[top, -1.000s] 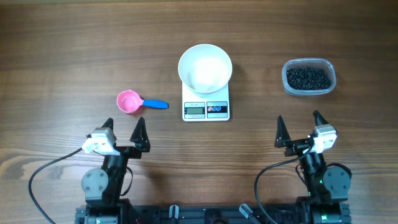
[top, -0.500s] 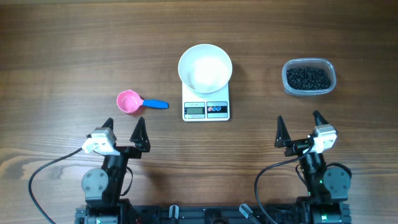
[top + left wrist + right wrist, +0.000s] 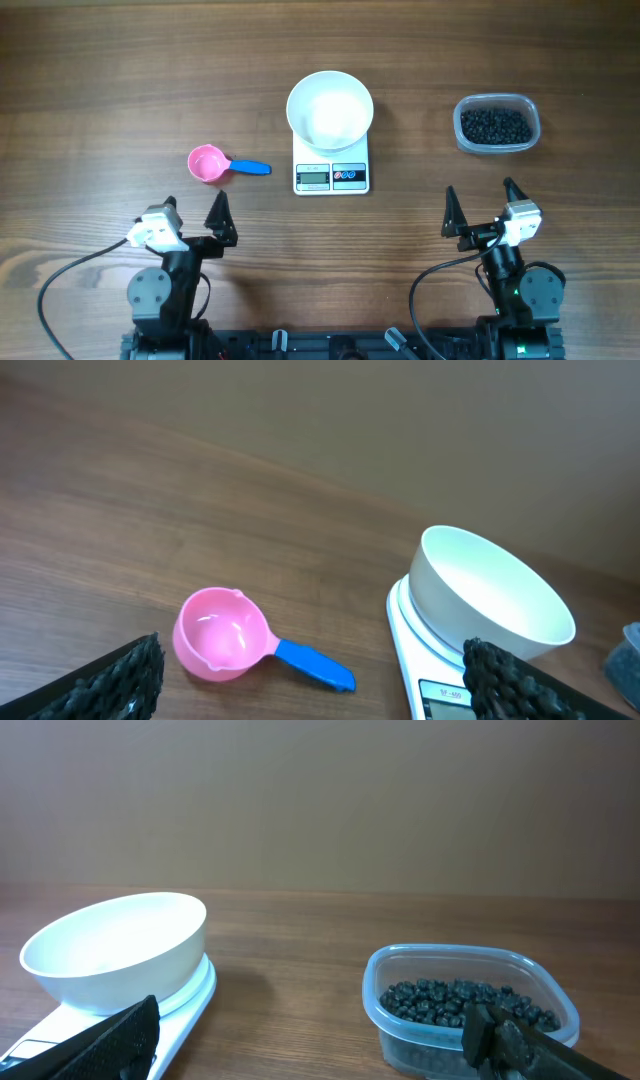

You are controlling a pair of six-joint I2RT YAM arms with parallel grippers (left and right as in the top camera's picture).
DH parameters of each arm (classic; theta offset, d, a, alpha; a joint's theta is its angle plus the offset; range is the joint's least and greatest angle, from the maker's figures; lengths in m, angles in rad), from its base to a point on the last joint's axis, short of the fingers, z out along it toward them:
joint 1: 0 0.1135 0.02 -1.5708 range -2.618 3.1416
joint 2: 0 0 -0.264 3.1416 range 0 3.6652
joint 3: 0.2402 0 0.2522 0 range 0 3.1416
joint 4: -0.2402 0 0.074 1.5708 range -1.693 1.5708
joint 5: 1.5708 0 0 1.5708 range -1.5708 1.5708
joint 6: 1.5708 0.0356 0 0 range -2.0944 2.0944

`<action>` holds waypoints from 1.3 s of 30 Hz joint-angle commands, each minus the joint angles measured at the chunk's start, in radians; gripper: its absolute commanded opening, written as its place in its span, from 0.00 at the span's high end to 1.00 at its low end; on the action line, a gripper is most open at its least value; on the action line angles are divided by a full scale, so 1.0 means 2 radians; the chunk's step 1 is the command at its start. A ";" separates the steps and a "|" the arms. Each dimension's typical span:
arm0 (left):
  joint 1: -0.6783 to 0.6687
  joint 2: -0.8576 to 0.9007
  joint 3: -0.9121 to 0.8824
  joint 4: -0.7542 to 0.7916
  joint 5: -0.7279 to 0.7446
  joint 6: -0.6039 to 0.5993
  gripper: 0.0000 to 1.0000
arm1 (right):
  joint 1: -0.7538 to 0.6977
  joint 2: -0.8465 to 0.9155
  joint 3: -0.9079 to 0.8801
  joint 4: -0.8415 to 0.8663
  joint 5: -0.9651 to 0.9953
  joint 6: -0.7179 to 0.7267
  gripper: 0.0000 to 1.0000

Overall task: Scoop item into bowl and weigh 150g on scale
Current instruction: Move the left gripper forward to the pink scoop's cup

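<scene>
Nothing of the task is seen to be done yet. The round plain white bowl [image 3: 330, 108] is set on the small flat white rectangular scale [image 3: 331, 176] at the middle of the wooden bench [image 3: 100, 80], and it is shown empty in both wrist views. The tiny round black beads [image 3: 494, 125] are all heaped in the clear rounded plastic tub [image 3: 533, 112], well apart to the right of the scale. The small pink scoop with a blue handle [image 3: 209, 164] is laid on the bench near the scale's left side, touched by nothing. The left tool [image 3: 195, 198] is held wide and empty, with the scoop beyond it. The right tool [image 3: 480, 187] is likewise spread wide and empty, with the tub beyond it. The scale's display cannot be read. The whole job is judged to be left: the scoop is to be picked up, beads are to be carried into the bowl, and the weight is to be brought to the target.
</scene>
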 commanded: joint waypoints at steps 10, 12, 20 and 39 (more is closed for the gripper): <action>-0.002 0.144 0.215 -0.104 -0.044 -0.004 0.00 | -0.002 -0.003 -0.001 0.001 0.006 -0.006 0.01; -0.002 0.175 0.252 -0.126 -0.043 -0.006 0.00 | -0.002 -0.003 -0.001 0.001 0.006 -0.006 0.00; -0.001 0.333 0.432 -0.283 -0.066 -0.083 0.00 | -0.002 -0.003 -0.001 0.001 0.006 -0.006 0.00; -0.001 0.534 0.531 -0.381 0.088 -0.094 0.00 | -0.002 -0.003 -0.001 0.001 0.006 -0.006 0.00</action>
